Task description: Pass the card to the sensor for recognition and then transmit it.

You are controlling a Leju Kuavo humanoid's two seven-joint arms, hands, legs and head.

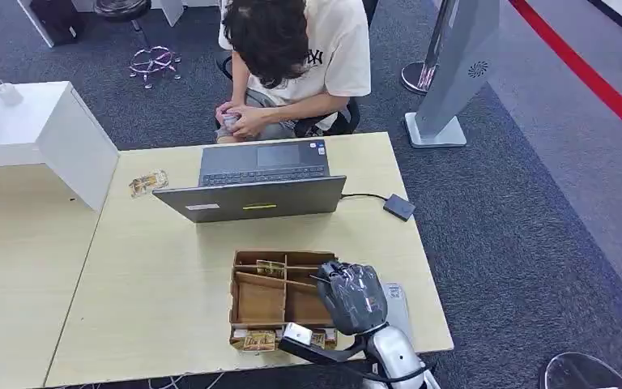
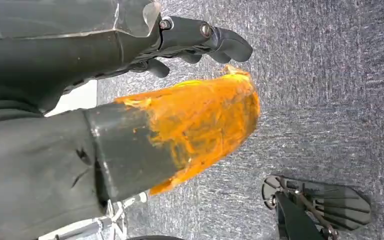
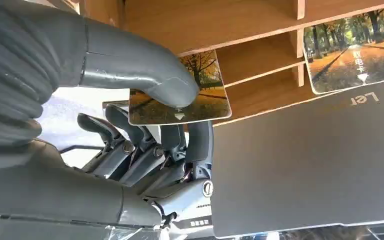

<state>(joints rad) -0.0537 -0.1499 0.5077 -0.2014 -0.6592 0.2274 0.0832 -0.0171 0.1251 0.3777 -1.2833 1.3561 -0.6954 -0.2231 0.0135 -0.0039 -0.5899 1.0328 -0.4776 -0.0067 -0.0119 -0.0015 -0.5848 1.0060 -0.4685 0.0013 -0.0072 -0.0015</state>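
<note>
An office: wooden desks [image 1: 170, 267], an open laptop [image 1: 255, 182], grey carpet [image 1: 526, 203].

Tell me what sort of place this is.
Probably an office or demo room: grey carpet, a wooden table with a laptop, and a person seated opposite.

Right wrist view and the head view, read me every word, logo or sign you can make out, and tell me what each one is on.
"Ler", the rest too faint to read: on the grey laptop lid.
A white arrow under small characters too blurred to read: on the card pinched by the right hand.
Characters ending in "电卡", the first too small to read, and an arrow: on the second card in the cardboard box.
A dark "NY" emblem: on the person's white shirt.
</note>
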